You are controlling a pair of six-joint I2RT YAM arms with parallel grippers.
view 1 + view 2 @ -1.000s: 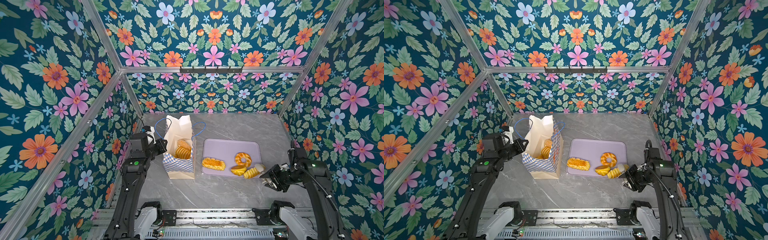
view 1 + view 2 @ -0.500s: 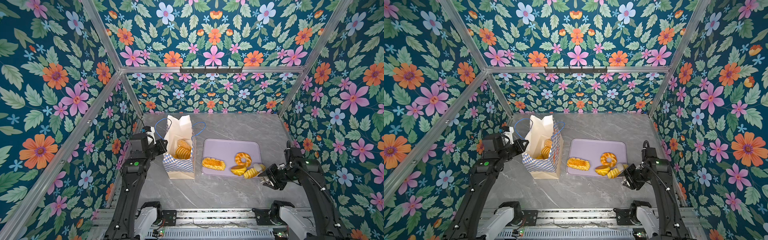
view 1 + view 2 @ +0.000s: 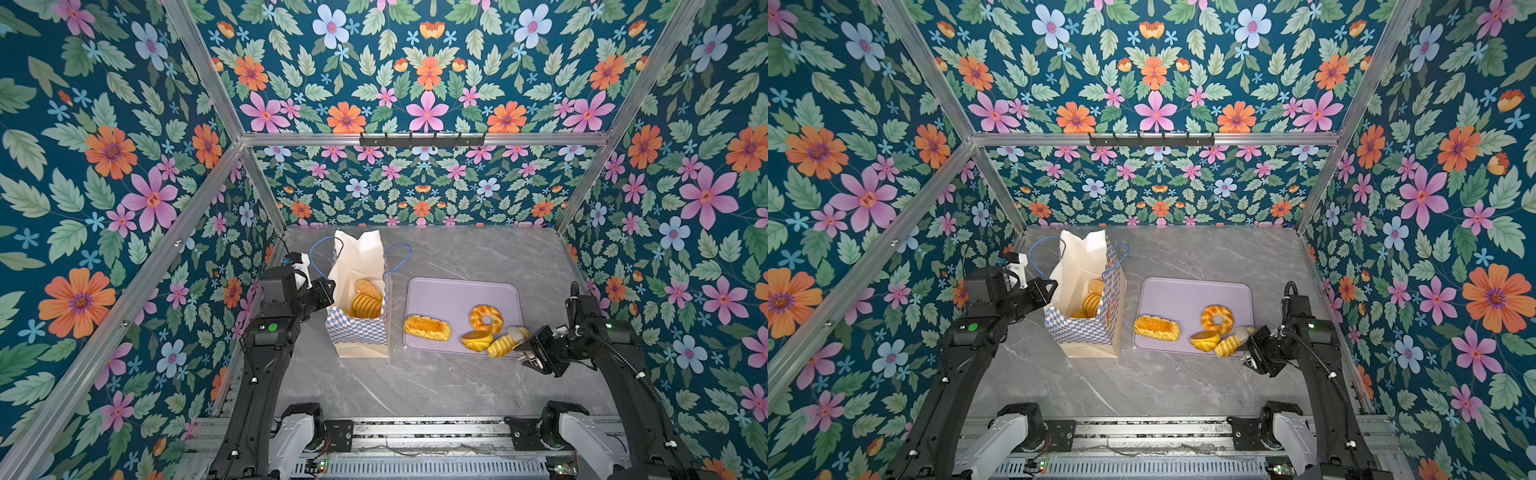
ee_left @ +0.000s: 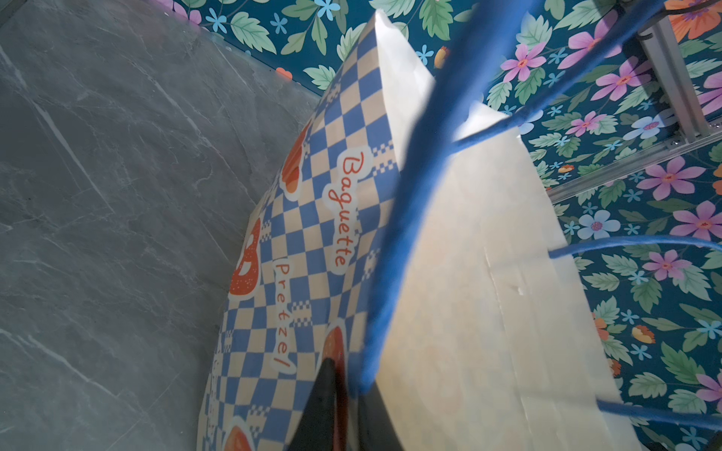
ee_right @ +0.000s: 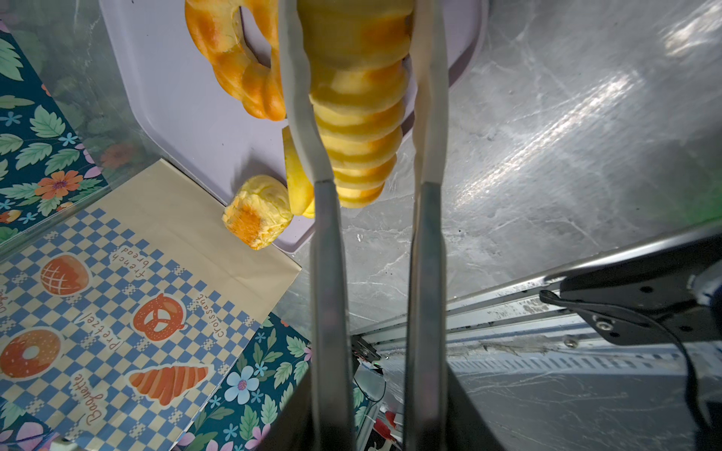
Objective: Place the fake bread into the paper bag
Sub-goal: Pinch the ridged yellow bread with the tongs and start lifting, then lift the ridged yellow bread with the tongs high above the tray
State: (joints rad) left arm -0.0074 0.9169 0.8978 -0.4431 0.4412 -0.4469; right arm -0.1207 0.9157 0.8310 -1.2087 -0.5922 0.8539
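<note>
At lilac tray's [image 3: 449,291] near-right corner: right gripper [image 3: 520,343] pinches ridged croissant [image 5: 359,117] across its width, axis along fingers [image 5: 301,97]; paper bag [image 3: 359,332] leftward, left gripper [image 3: 329,290] clamping its rim.

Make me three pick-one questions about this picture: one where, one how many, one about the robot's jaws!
1. Where does the paper bag stand in both top views? A left of the lilac tray B on it C behind it
2. How many toy breads lie outside the bag? A two B four C seven
3. The left gripper has its jaws: A wide open B holding a cup C shut on the bag's rim
1A, bag beside tray; 2B, loaf, ring, bun, ribbed croissant; 3C, left wrist view shows them pinching paper.
</note>
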